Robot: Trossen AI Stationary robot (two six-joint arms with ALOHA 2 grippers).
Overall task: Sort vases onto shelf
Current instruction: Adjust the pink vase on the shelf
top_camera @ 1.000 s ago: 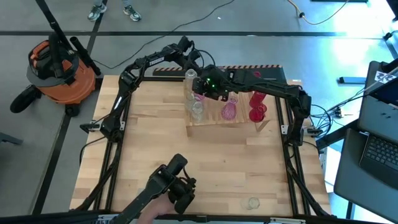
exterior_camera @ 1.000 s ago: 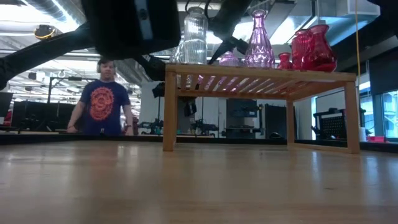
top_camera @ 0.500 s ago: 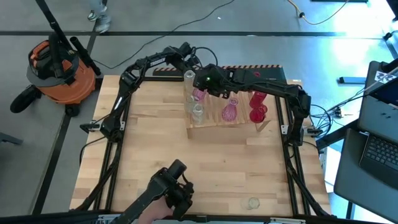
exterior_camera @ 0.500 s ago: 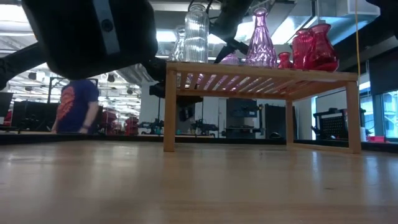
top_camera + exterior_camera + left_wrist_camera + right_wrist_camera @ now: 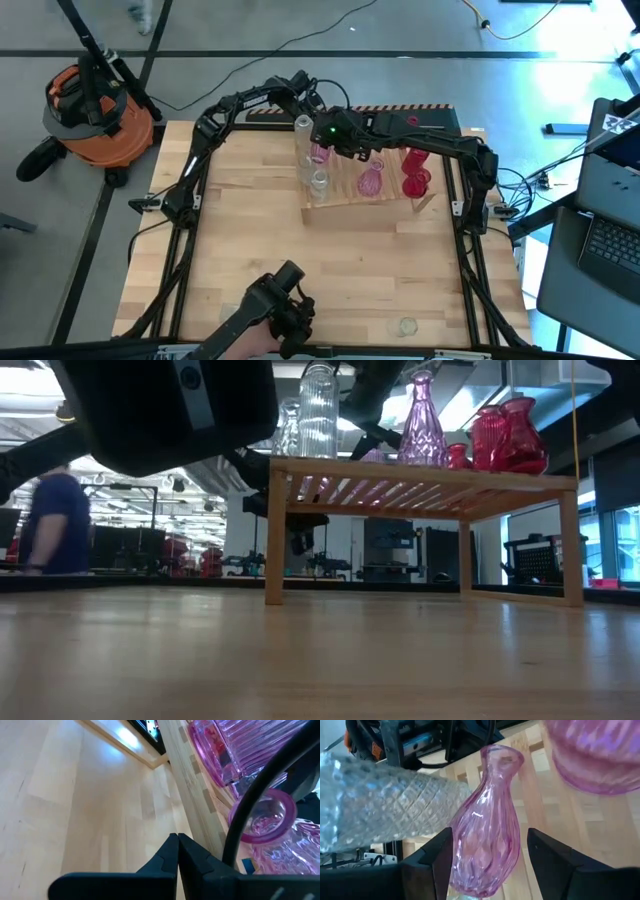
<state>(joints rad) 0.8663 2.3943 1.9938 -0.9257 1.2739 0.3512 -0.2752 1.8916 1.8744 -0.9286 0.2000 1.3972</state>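
R gripper (image 5: 336,140) over the shelf (image 5: 345,195) at table's 12 o'clock, fingers (image 5: 427,862) spread either side of a pink vase (image 5: 487,825), not touching it. Clear vase (image 5: 304,125) just beside, red vases (image 5: 414,172) at shelf's 3 o'clock. L gripper (image 5: 177,851) pinched closed, empty, by shelf's rear edge.

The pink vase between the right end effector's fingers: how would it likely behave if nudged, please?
The pink vase looks like smooth ribbed glass, so probably slippery and breakable. Its narrow neck above a wider belly suggests it could tip, and it would likely roll once on its side.
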